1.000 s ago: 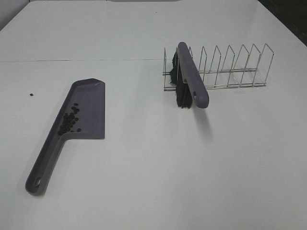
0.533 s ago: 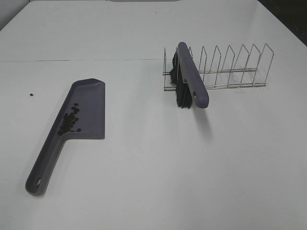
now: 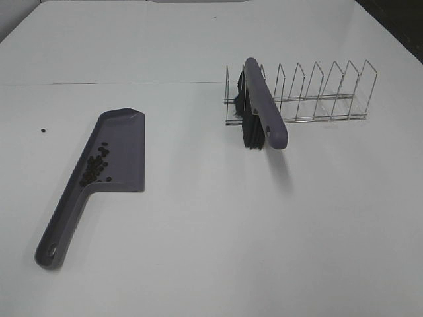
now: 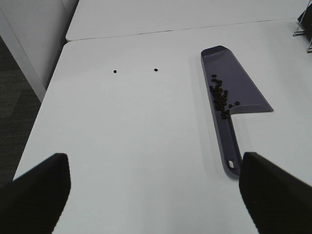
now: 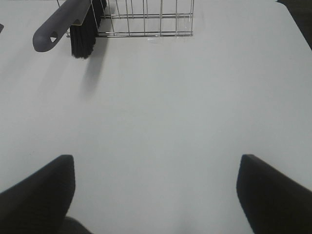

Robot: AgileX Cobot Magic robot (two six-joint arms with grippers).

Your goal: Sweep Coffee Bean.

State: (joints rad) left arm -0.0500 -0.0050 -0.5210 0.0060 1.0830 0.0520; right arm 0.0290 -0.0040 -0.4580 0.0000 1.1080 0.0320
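Note:
A purple-grey dustpan point(image 3: 112, 158) lies flat on the white table, handle toward the front. A pile of coffee beans point(image 3: 95, 168) sits in its tray; the pile also shows in the left wrist view point(image 4: 220, 96). One stray bean point(image 3: 43, 130) lies left of the pan; the left wrist view shows two strays point(image 4: 155, 70) point(image 4: 115, 71). The brush point(image 3: 263, 109) rests in the wire rack point(image 3: 317, 92), bristles down. My left gripper point(image 4: 155, 190) is open and empty, well back from the dustpan point(image 4: 229, 97). My right gripper point(image 5: 156, 192) is open and empty, back from the brush point(image 5: 73, 24).
The wire rack point(image 5: 146, 19) stands at the back right of the table. The table's left edge point(image 4: 53, 83) drops to dark floor. A seam point(image 3: 112, 83) runs across the table behind the dustpan.

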